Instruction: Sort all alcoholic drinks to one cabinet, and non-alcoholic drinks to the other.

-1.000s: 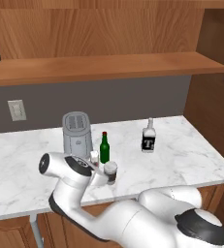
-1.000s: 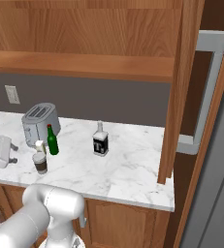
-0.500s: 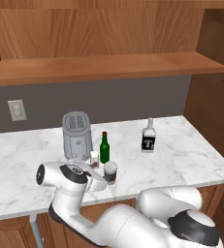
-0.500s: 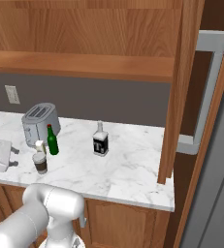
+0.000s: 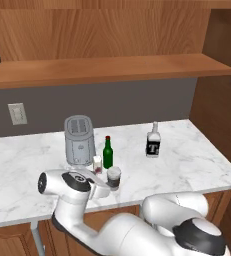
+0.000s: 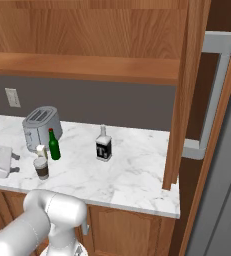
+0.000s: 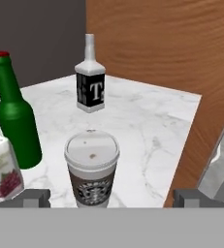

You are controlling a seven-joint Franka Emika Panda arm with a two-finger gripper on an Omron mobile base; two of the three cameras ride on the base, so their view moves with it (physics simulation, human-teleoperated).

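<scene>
A white letter "T" stands on the clear bottle's [image 7: 89, 72] black label (nothing else reads clearly).

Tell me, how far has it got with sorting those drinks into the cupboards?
Nothing looks sorted yet: the green bottle, labelled bottle, coffee cup and small carton all stand on the marble counter. In hand: the open gripper faces the coffee cup, its fingers either side, holding nothing. All four moves remain.
</scene>
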